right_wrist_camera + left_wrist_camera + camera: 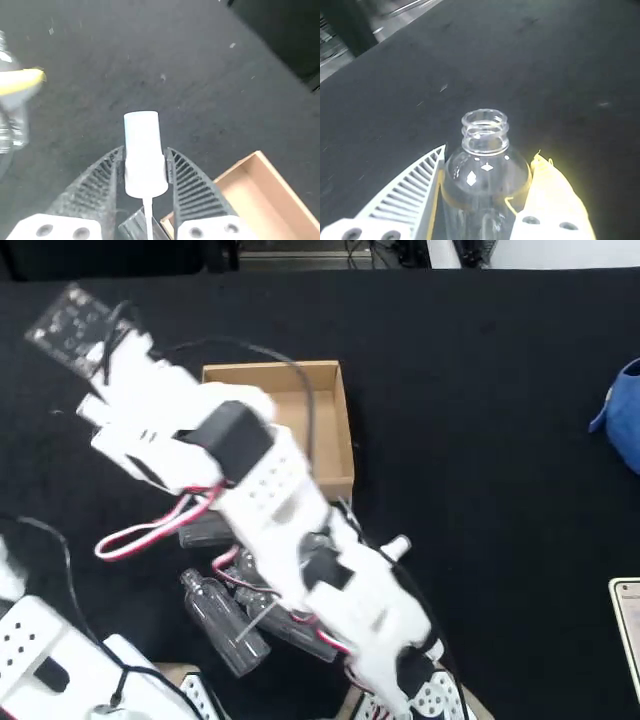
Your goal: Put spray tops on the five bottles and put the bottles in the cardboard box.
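In left claw [490, 155], closed snug round the shoulder: clear bottle [485, 132], threaded neck open, no top yet. In right claw [144, 150], pinched shut at the collar: white spray top [141, 130] w/ thin dip tube [148, 220], cardboard box [260, 190] near. More bottles [225, 625] lying on the counter [480, 440]. Probably light, thin-walled, slick plastic, so easy to dent or to spin; better to grip at the stiff shoulder, not mid-body. For the top, hold by the collar and keep the tube approx. in line w/ the neck.
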